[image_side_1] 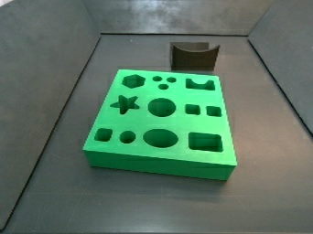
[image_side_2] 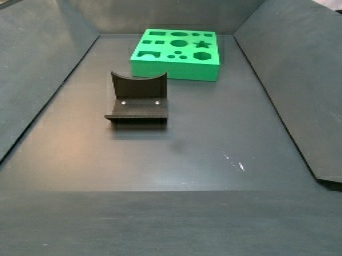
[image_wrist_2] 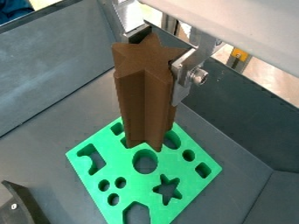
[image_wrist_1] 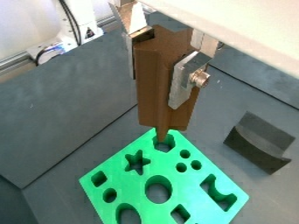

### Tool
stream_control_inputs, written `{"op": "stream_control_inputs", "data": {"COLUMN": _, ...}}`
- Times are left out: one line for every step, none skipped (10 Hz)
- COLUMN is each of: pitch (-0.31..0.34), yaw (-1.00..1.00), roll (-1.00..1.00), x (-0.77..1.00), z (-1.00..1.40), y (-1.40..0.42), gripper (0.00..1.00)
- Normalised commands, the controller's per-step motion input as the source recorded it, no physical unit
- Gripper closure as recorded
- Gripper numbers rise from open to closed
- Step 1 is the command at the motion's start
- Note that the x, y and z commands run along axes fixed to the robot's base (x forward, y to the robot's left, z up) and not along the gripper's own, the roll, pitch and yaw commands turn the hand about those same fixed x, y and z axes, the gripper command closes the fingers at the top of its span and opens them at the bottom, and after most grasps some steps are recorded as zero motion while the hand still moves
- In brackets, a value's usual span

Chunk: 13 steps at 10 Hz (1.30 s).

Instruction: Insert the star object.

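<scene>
My gripper (image_wrist_1: 158, 66) is shut on the star object (image_wrist_1: 155, 83), a dark-brown ridged peg held upright between the silver fingers; both show in the other wrist view too, gripper (image_wrist_2: 158, 57) and peg (image_wrist_2: 142, 96). The peg's lower end hangs well above the green holed block (image_wrist_1: 128, 178). The star-shaped hole (image_wrist_1: 136, 160) lies well below the peg's end and is open. Both side views show the green block (image_side_1: 159, 160) (image_side_2: 174, 68) with its star hole (image_side_1: 124, 103) (image_side_2: 203, 43), but not the gripper or the peg.
A dark grey block with a curved notch (image_side_2: 138, 100) stands on the floor apart from the green block; it also shows in the other views (image_side_1: 193, 55) (image_wrist_1: 260, 140) (image_wrist_2: 14, 203). Sloping grey walls (image_side_1: 61, 110) enclose the floor.
</scene>
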Motion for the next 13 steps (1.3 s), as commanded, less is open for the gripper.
{"op": "stream_control_inputs", "data": {"pitch": -0.029, "yaw": -0.95, "roll": 0.00, "x": 0.00, "z": -0.99, "y": -0.05, "gripper": 1.00}}
{"op": "stream_control_inputs", "data": {"pitch": -0.013, "yaw": -0.85, "roll": 0.00, "x": 0.00, "z": -0.99, "y": -0.09, "gripper": 1.00}}
{"op": "stream_control_inputs", "data": {"pitch": 0.000, "yaw": -0.78, "roll": 0.00, "x": 0.05, "z": -0.93, "y": -0.10, "gripper": 1.00}}
{"op": "stream_control_inputs", "data": {"pitch": -0.007, "yaw": -0.87, "roll": 0.00, "x": 0.00, "z": -0.84, "y": -0.07, "gripper": 1.00}}
{"op": "stream_control_inputs", "data": {"pitch": -0.020, "yaw": -1.00, "roll": -0.02, "x": -0.06, "z": -0.79, "y": 0.00, "gripper": 1.00}}
{"op": "stream_control_inputs", "data": {"pitch": 0.000, "yaw": -0.93, "roll": -0.11, "x": -0.07, "z": -0.74, "y": 0.00, "gripper": 1.00}}
{"op": "stream_control_inputs", "data": {"pitch": 0.000, "yaw": -0.27, "roll": -0.27, "x": -0.35, "z": -0.68, "y": 0.51, "gripper": 1.00}}
{"op": "stream_control_inputs", "data": {"pitch": 0.020, "yaw": -0.20, "roll": -0.25, "x": -0.44, "z": -0.71, "y": 0.59, "gripper": 1.00}}
{"op": "stream_control_inputs", "data": {"pitch": 0.011, "yaw": -0.50, "roll": -0.22, "x": -0.51, "z": -0.79, "y": 0.28, "gripper": 1.00}}
{"op": "stream_control_inputs", "data": {"pitch": 0.000, "yaw": -0.89, "roll": -0.12, "x": -0.15, "z": -0.83, "y": 0.00, "gripper": 1.00}}
{"op": "stream_control_inputs", "data": {"pitch": -0.067, "yaw": -0.97, "roll": -0.05, "x": -0.05, "z": -0.65, "y": -0.04, "gripper": 1.00}}
{"op": "stream_control_inputs", "data": {"pitch": -0.050, "yaw": -0.97, "roll": -0.05, "x": -0.04, "z": -0.63, "y": -0.04, "gripper": 1.00}}
{"op": "stream_control_inputs", "data": {"pitch": 0.000, "yaw": -0.97, "roll": -0.01, "x": 0.00, "z": -0.53, "y": -0.10, "gripper": 1.00}}
